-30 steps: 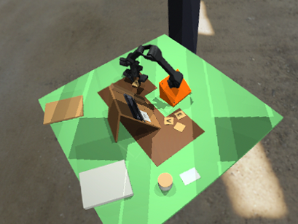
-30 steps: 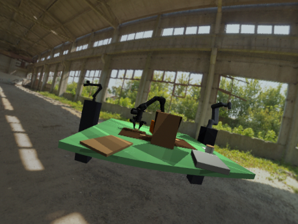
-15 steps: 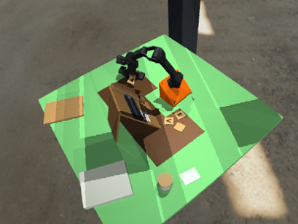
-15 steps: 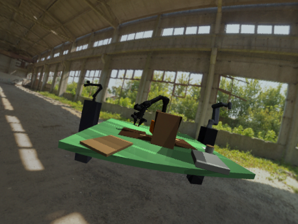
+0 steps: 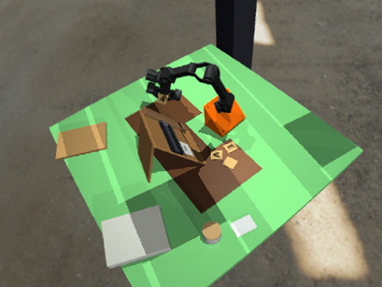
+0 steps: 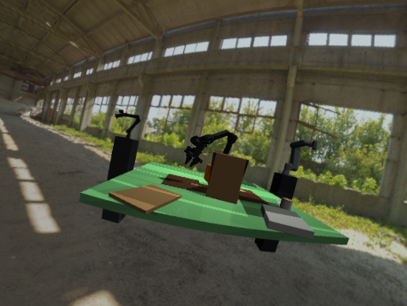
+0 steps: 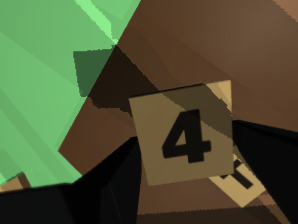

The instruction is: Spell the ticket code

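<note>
My gripper (image 5: 164, 97) (image 7: 184, 135) is shut on a light wooden tile marked 4 (image 7: 162, 112), held above the far brown mat (image 5: 186, 109), beyond the upper end of the tilted wooden board (image 5: 160, 146) in the top view. The board carries a dark rail (image 5: 169, 135) and a white card (image 5: 186, 148) with print too small to read. Another marked tile (image 7: 245, 189) lies below in the wrist view, partly hidden by the held tile and a finger. Three loose tiles (image 5: 216, 154) (image 5: 230, 147) (image 5: 230, 163) lie on the near brown mat (image 5: 215, 188). The exterior view shows only the board's back (image 6: 226, 178).
An orange block (image 5: 223, 121) stands at the arm's base. A wooden slab (image 5: 81, 141) (image 6: 144, 198) lies near one counter edge. A pale flat box (image 5: 134, 236) (image 6: 288, 220), a round wooden-topped cylinder (image 5: 212, 232) and a blank-looking white card (image 5: 243, 225) lie nearer another edge.
</note>
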Robot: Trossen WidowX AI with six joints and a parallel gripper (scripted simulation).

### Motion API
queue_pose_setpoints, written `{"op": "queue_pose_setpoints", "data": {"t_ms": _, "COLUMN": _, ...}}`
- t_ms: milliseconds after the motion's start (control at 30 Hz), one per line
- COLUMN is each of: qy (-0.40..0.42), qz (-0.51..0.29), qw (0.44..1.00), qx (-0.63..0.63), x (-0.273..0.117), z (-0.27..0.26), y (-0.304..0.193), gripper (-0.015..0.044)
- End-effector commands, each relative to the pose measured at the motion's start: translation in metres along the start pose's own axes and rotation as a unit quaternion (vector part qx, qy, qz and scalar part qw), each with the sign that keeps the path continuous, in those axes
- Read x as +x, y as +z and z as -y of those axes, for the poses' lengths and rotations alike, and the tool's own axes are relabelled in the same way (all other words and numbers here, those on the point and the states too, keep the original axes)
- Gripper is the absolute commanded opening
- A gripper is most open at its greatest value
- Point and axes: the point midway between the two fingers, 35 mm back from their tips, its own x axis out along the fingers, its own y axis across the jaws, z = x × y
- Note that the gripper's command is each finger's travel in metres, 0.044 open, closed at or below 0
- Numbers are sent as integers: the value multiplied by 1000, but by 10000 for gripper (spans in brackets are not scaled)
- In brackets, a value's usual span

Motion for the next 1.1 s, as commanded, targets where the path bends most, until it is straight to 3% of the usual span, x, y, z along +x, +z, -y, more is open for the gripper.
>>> {"op": "queue_pose_setpoints", "data": {"t_ms": 0, "qy": 24, "qz": 12, "qw": 999, "qx": -26, "x": -13, "z": -7, "y": -6, "gripper": 0}}
{"op": "queue_pose_setpoints", "data": {"t_ms": 600, "qy": 141, "qz": 68, "qw": 977, "qx": -147, "x": -82, "z": -35, "y": -46, "gripper": 0}}
{"op": "queue_pose_setpoints", "data": {"t_ms": 1067, "qy": 250, "qz": 116, "qw": 928, "qx": -251, "x": -152, "z": -45, "y": -91, "gripper": 0}}
